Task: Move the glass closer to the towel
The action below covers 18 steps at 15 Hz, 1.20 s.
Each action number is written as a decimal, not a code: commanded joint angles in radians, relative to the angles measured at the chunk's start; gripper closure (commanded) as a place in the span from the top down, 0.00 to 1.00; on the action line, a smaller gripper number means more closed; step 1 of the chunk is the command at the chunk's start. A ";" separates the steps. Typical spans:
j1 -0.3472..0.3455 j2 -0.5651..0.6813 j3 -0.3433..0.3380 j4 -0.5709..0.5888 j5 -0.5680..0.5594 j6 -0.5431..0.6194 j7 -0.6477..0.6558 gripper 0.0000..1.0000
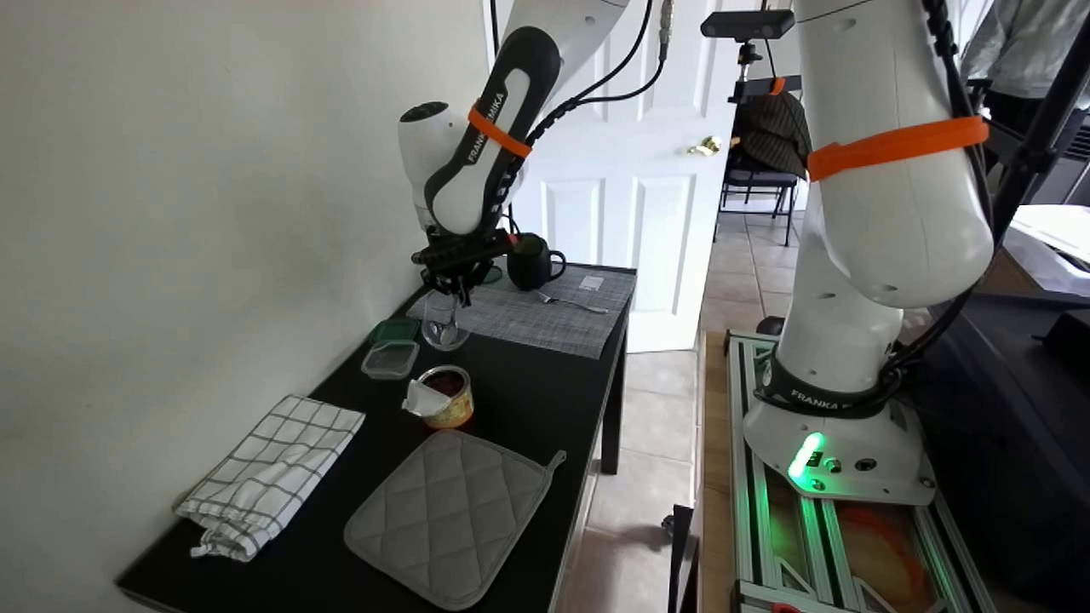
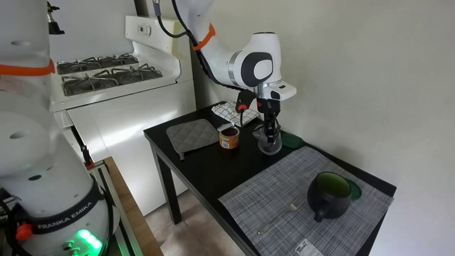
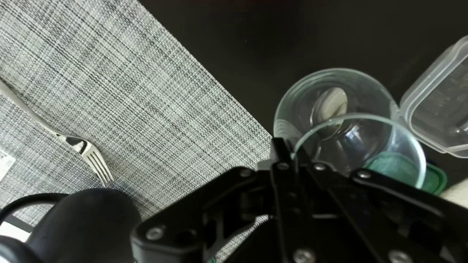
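A robot gripper pinches a clear glass by its wall, between a gray placemat and a plastic container. The checked towel lies well apart on the table

Black mug, fork, opened can, grey potholder

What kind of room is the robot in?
Probably a kitchen, maybe in somebody's home. There's a big white stove with burners on top, plus an open can and a fork on the table.
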 commanded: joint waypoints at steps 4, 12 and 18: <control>0.013 0.013 -0.011 0.000 0.045 -0.005 -0.021 0.01; 0.037 0.000 -0.022 0.029 0.019 -0.148 -0.006 0.01; 0.039 0.005 -0.012 0.051 0.020 -0.211 -0.006 0.01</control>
